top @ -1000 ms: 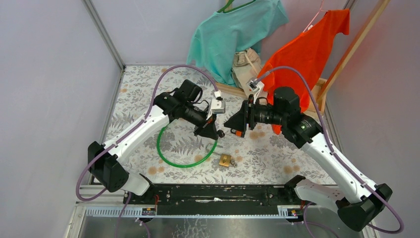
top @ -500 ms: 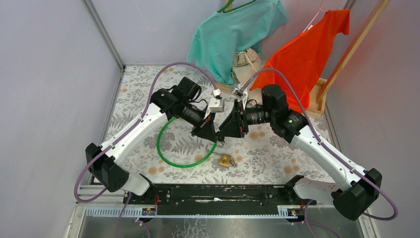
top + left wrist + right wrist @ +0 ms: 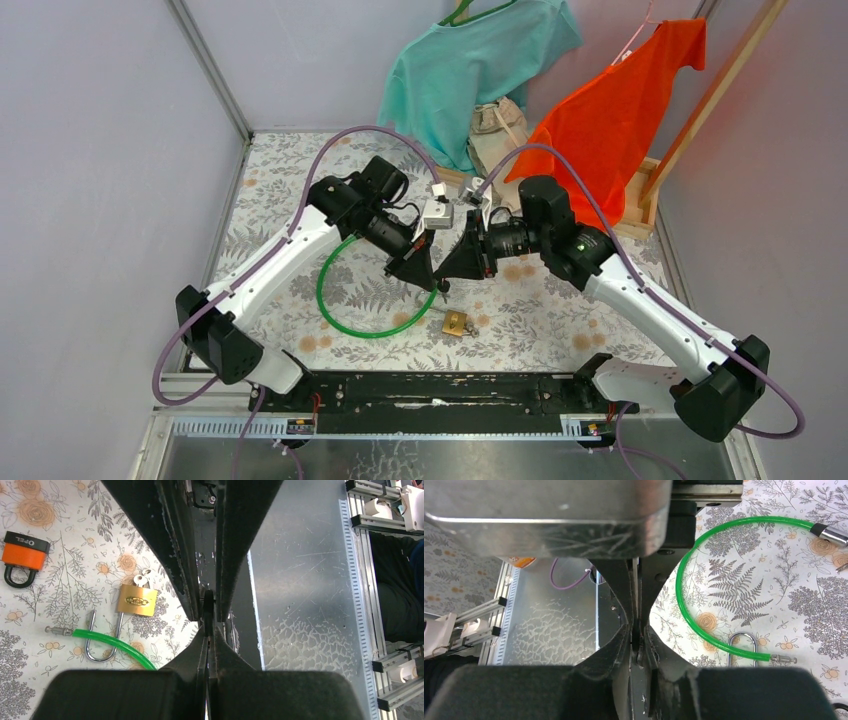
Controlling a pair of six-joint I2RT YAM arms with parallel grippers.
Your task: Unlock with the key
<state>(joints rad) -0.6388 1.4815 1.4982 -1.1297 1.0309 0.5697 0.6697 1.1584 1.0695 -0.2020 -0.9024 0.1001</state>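
My left gripper (image 3: pixel 433 279) and right gripper (image 3: pixel 446 278) meet tip to tip above the middle of the table. In the left wrist view my left gripper (image 3: pixel 208 624) is shut on a small dark key (image 3: pixel 207 603). In the right wrist view my right gripper (image 3: pixel 638 631) is closed on the same key (image 3: pixel 636 636) from the other side. A brass padlock (image 3: pixel 455 322) lies below them, its shackle (image 3: pixel 102 642) round a green cable (image 3: pixel 345 325), with keys (image 3: pixel 141 579) in its base. An orange padlock (image 3: pixel 25 555) lies on the cloth; my right gripper hides it in the top view.
The green cable loop (image 3: pixel 704 625) lies left of centre on the floral cloth (image 3: pixel 560 320). A teal shirt (image 3: pixel 470 60) and an orange shirt (image 3: pixel 620 110) hang at the back on a wooden rack (image 3: pixel 715 95). A black rail (image 3: pixel 440 390) runs along the near edge.
My right gripper has swung left to meet the left gripper's tips and closed on the key. It now covers the orange padlock in the top view. The left arm has barely moved.
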